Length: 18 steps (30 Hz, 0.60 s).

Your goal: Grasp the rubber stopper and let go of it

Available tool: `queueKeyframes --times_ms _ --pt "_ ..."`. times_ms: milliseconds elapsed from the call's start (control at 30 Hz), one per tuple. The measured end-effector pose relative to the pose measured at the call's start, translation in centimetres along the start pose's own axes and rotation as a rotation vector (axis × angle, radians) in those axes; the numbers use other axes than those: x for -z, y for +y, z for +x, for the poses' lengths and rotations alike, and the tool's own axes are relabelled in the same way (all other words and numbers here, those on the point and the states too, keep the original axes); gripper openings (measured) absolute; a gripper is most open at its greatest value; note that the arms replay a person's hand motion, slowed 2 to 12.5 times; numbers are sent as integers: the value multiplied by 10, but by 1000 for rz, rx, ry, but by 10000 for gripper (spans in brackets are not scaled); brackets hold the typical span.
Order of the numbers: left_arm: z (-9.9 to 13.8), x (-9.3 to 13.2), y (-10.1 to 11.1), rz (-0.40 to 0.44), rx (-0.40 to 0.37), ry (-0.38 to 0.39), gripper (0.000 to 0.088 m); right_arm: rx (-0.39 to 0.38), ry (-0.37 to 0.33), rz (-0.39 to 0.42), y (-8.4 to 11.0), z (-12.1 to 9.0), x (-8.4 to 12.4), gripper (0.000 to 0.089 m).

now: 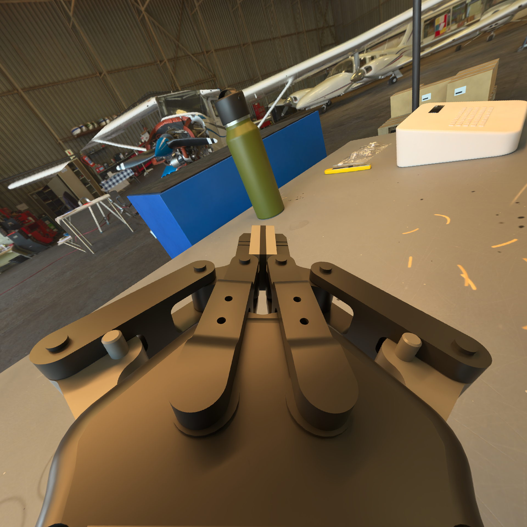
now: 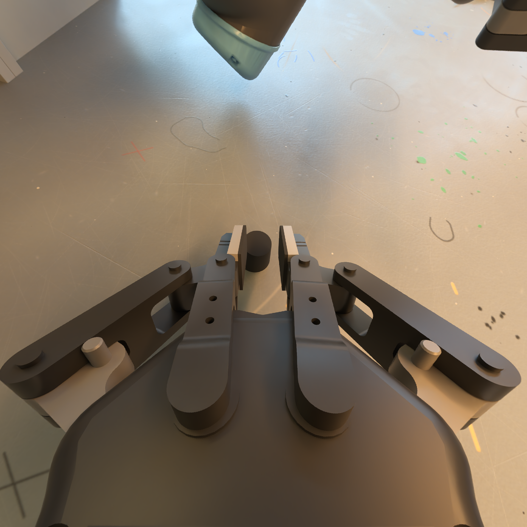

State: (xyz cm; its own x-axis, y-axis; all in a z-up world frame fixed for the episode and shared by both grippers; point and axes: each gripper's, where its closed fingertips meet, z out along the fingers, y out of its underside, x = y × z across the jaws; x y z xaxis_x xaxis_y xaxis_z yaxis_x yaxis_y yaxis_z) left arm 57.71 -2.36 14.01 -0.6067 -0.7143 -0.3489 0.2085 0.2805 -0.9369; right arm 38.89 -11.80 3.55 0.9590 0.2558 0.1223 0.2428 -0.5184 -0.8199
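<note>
Here, left gripper [image 1: 262, 239]: clenched on nothing, over the table [image 1: 370, 256]; green bottle [image 1: 251, 159] upright beyond. Right gripper [image 2: 262, 242]: released, straddling the dark rubber stopper [image 2: 258, 251], which rests on the table nearer the left pad; contact unclear. Arm segment [image 2: 245, 42] overhead, cut off.
</note>
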Motion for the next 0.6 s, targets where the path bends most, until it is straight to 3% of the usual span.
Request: queueKeyframes --times_ms 233,600 --pt "1 0 0 -3 -9 3 0 15 -13 -6 4 -1 -4 257" --pt "4 -1 0 -7 -28 8 0 32 -22 -28 6 -6 -10 264"
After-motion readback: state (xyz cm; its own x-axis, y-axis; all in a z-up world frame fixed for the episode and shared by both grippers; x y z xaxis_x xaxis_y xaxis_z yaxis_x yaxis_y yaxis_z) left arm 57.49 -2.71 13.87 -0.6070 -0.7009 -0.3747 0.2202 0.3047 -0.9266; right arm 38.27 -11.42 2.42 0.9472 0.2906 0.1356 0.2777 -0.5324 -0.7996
